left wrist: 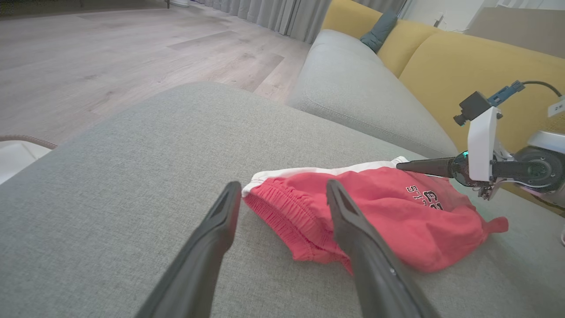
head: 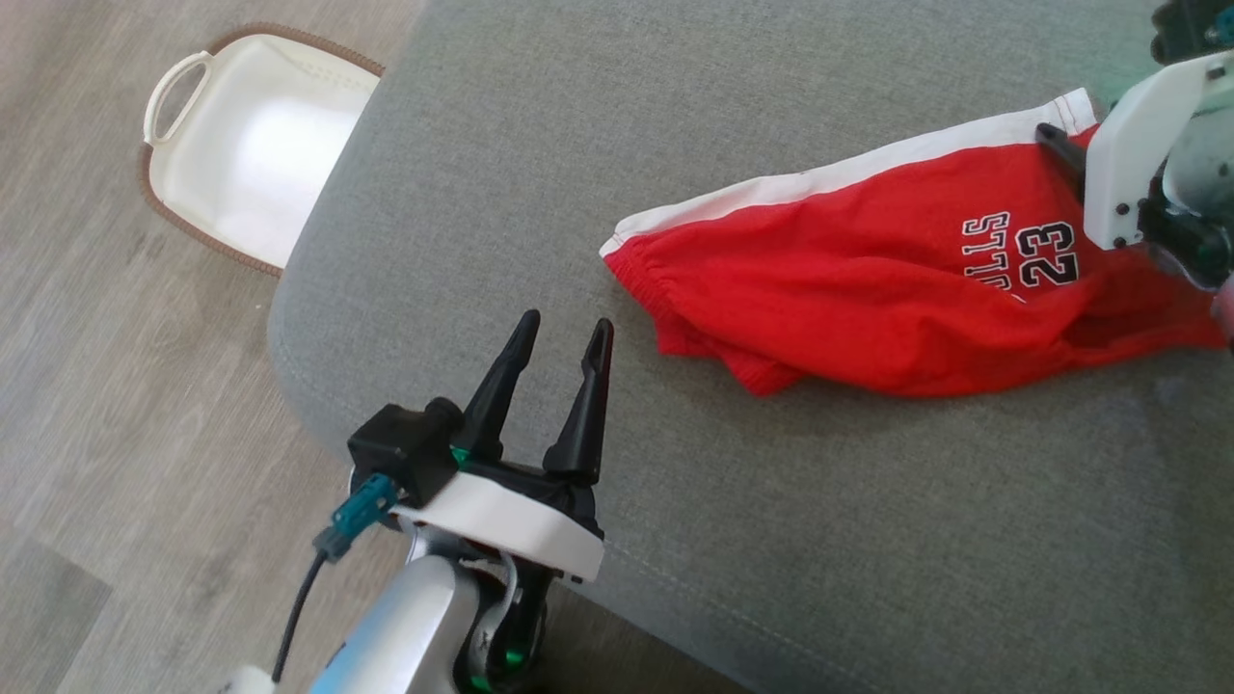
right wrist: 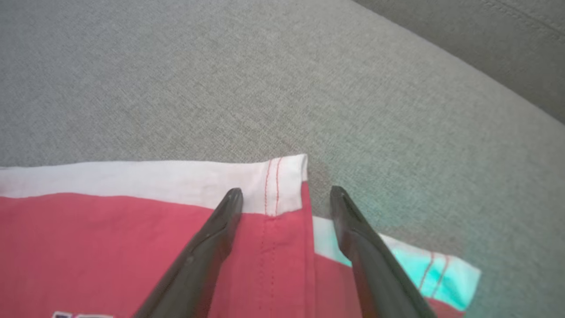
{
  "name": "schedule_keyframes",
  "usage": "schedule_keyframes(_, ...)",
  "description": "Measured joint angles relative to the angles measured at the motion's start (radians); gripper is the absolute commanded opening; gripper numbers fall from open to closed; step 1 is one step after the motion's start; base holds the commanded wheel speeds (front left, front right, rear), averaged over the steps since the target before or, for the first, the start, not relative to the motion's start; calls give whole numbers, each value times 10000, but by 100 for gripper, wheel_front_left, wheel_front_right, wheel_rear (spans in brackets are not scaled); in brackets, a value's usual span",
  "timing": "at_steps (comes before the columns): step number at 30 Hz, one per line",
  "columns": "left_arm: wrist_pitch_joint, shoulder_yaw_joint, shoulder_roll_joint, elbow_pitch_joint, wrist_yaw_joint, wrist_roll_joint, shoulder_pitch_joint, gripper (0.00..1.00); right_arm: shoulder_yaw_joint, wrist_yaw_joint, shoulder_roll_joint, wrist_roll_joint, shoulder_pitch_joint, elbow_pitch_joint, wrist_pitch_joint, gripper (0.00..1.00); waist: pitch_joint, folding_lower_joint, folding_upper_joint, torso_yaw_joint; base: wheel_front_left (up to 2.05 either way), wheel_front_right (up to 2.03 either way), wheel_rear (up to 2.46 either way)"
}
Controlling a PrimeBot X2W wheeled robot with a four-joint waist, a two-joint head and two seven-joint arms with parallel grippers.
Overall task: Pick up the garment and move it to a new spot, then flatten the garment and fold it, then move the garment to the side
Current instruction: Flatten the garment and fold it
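Red "23" basketball shorts (head: 868, 280) on the grey sofa cushion (head: 771, 540), toward its right, rumpled rather than flat. Elastic waistband at the left end, white-striped hem at the right. Right pincer (right wrist: 286, 191): released, spread wide, straddling the far hem corner and clamping nothing, contact with the cloth not discernible. Placed as for taking that corner, or as on letting it go. Left pincer (head: 567, 323): likewise released and wide, poised over bare cushion near the left edge, aimed at the waistband but apart from it, probably for the opposite end. White basket (head: 222, 164) on the floor, far left.
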Motion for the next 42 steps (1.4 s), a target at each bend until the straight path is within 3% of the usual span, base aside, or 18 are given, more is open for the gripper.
schedule_keyframes(10, 0, -151, 0, -8, -8, -2, -9, 100, 802, -2, -104, 683, -222, 19, 15, 100, 159, 0, 0, 51, 0, 0, 0)
schedule_keyframes(11, 0, -165, -2, -8, -8, 0, -18, 100, 890, 0, -134, 752, -248, 12, -17, 86, 168, -1, 0, 59, 0, 0, 0)
schedule_keyframes(12, 0, -174, -2, -8, -8, 0, -35, 100, 968, 0, -165, 828, -297, 13, -27, 35, 169, -1, 0, 62, 0, 0, 0)
schedule_keyframes(13, 0, -176, -2, -8, -8, 0, -53, 100, 1068, 0, -184, 884, -350, 13, -44, 35, 163, 0, 0, 64, 0, 0, 0)
schedule_keyframes(14, 0, -180, -2, -6, -8, 0, -71, 100, 1168, -2, -196, 934, -372, 12, -63, 0, 152, 0, 0, 65, 0, 0, 0)
schedule_keyframes(25, 0, -267, -4, 309, -98, 0, -76, 100, 1764, -2, -351, 1567, -344, 27, -1037, 0, -344, -1, 0, -30, 0, 0, 0)
schedule_keyframes(42, 2, -25, -2, 616, -263, 268, -68, 100, 2543, 0, -911, 2163, -332, 12, -1172, 0, -1044, -1, 0, -767, 0, 0, 0)
